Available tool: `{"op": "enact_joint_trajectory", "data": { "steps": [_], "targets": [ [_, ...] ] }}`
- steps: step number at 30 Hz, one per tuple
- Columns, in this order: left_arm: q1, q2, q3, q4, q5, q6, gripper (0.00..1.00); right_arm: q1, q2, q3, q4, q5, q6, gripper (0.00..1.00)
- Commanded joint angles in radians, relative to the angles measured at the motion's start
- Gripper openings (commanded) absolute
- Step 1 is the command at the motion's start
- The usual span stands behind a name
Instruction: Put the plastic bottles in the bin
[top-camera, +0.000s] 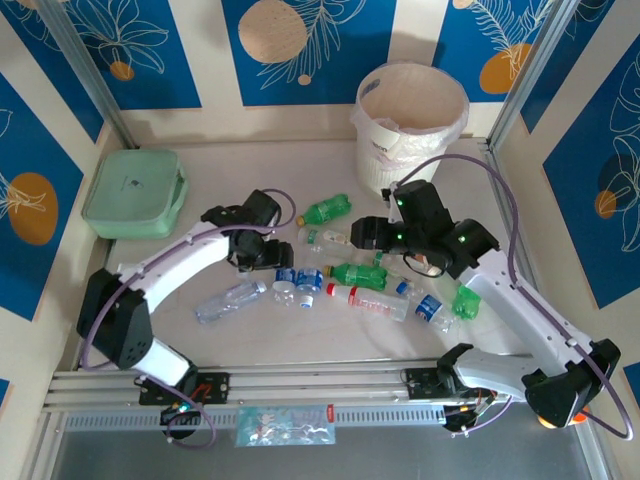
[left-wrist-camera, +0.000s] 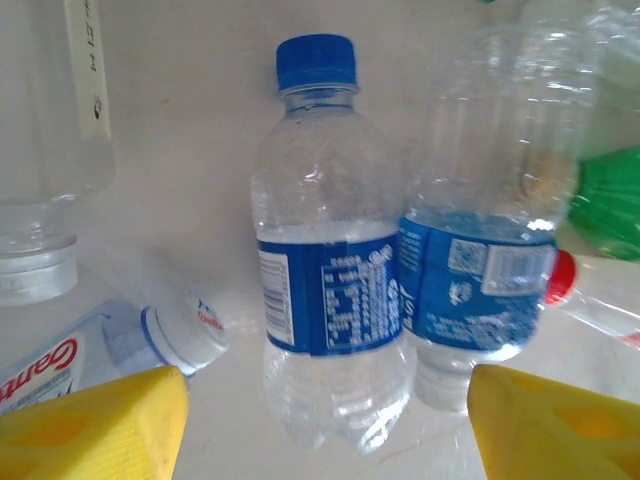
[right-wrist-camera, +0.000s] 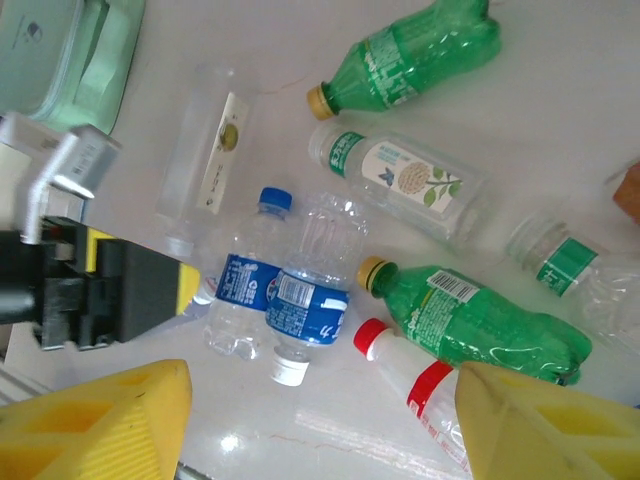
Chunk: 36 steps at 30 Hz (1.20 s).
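Yellow fingertips of the left gripper (left-wrist-camera: 325, 385) stand wide apart on either side of the blue-capped bottle (left-wrist-camera: 325, 290) without touching it. The jaws are open and hold nothing. The bottle is clear, with a blue label round its middle, and lies on the white table (left-wrist-camera: 180, 150).

Touching its right flank is a second blue-labelled bottle (left-wrist-camera: 480, 270), turned the other way so that its white cap points back toward the gripper. Just past that one shows the cap of a red-capped bottle (left-wrist-camera: 562, 277). To the left of the blue-capped bottle, close by but apart from it, lies a white-capped bottle (left-wrist-camera: 150, 340) with red lettering on its label.

The right gripper (right-wrist-camera: 325, 385) hangs above the table to the right of the blue-capped bottle (right-wrist-camera: 240, 290). Its fingers are spread wide with nothing between them.

From its wrist camera, a green bottle (right-wrist-camera: 480, 320) with a yellowish cap lies right of the blue-capped bottle, beyond the second blue-labelled one. Farther off are a flower-labelled bottle (right-wrist-camera: 400, 180) and another green bottle (right-wrist-camera: 410, 60). A clear bottle with a pale label strip (right-wrist-camera: 205, 165) lies just beyond the blue-capped bottle.

From above, the bin (top-camera: 385, 150) stands upright well beyond the blue-capped bottle and to its right — white, lined with a translucent bag, against the back wall. A pale green box (top-camera: 135, 192) sits well off to the blue-capped bottle's far left.
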Motion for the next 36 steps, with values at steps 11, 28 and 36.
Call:
{"op": "enact_joint_trajectory", "data": {
  "steps": [11,28,36],
  "targets": [
    [0.007,0.26,0.102,0.076,-0.005,-0.05,0.75,0.016,-0.023,-0.03,0.043,-0.023,-0.005,0.71],
    [0.009,0.29,0.078,0.111,-0.025,-0.044,0.55,0.04,-0.016,-0.047,0.091,-0.08,-0.016,0.71],
    [0.012,0.161,0.096,0.061,-0.055,-0.015,0.52,0.095,-0.082,-0.053,0.127,-0.012,-0.046,0.73]
  ]
}}
